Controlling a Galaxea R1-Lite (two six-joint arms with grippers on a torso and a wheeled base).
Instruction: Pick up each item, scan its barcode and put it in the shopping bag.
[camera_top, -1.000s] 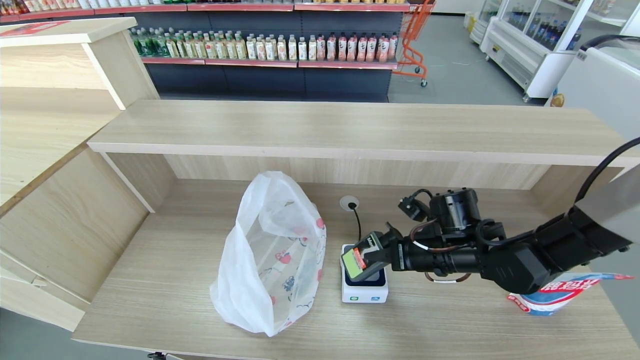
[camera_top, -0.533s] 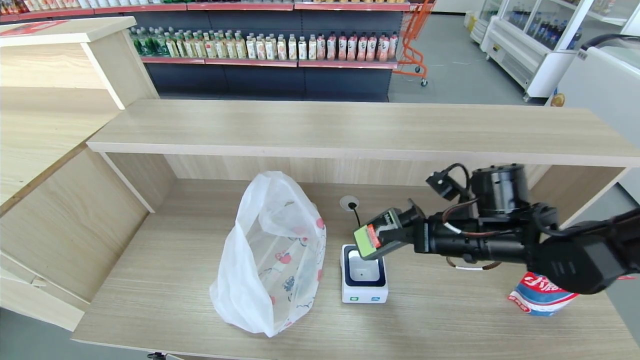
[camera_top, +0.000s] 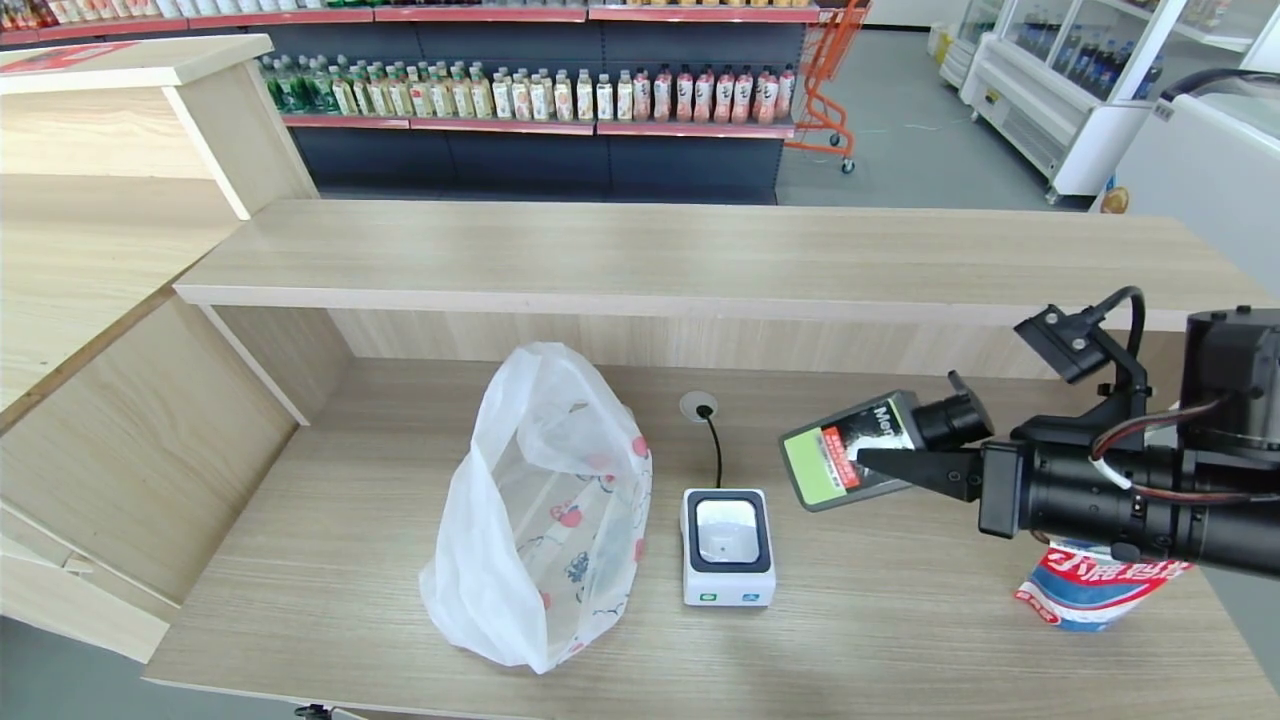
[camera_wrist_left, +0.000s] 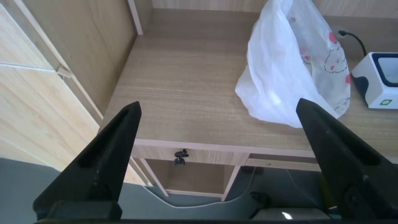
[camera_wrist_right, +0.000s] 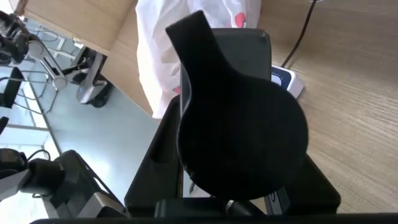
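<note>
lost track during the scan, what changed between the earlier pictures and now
The right gripper, shut on the green-labelled item, rose from just above the scanner and drew back to the robot's right, so the item now hangs clear of it. The grip held throughout. The scanner, shopping bag and blue-and-red packet did not move.

You can make out white lettering on the dark side of the pump bottle, partly covered, and on its end a red-and-white label beside a green panel; the fine print there is too small to read. The packet (camera_top: 1085, 590) carries large white characters on a red band, partly hidden. The scanner (camera_top: 728, 545) shows two small marks, green and blue, on its front edge. Labels on the shelf bottles (camera_top: 520, 95) are too small to read.
</note>
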